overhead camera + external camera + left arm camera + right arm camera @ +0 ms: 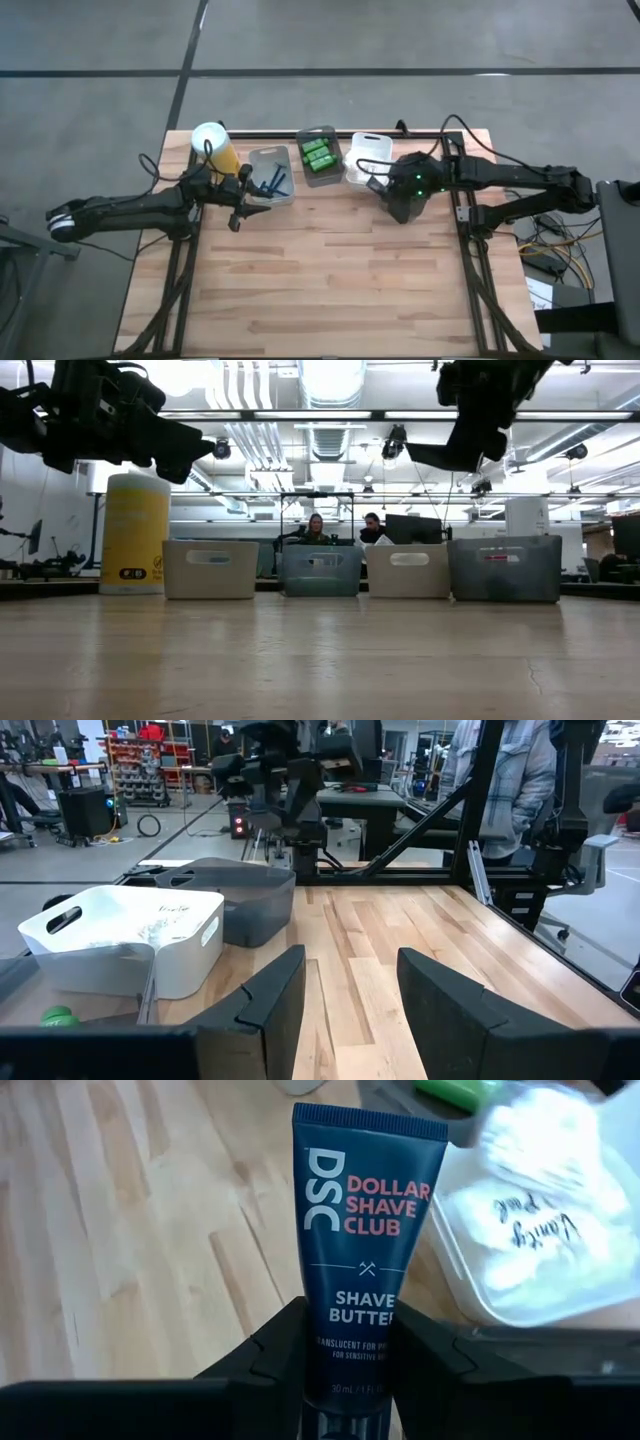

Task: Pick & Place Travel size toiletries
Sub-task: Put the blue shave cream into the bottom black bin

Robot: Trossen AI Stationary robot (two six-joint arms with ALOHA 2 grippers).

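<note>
Navy shave-butter tube (362, 1230) pinched by right gripper (350, 1345) above table, white-packet bin (545, 1220) at 2 o'clock | left gripper (345, 995) parted, empty | risk: cap-end grip, tube may swing.

Two dark matte-black jointed arms w/ black cables looped alongside. Right arm (520, 178): small green LEDs lit near wrist. Left arm (130, 210): white cap at base end. Broad, wedge-shaped black fingers (275, 1000).
</note>
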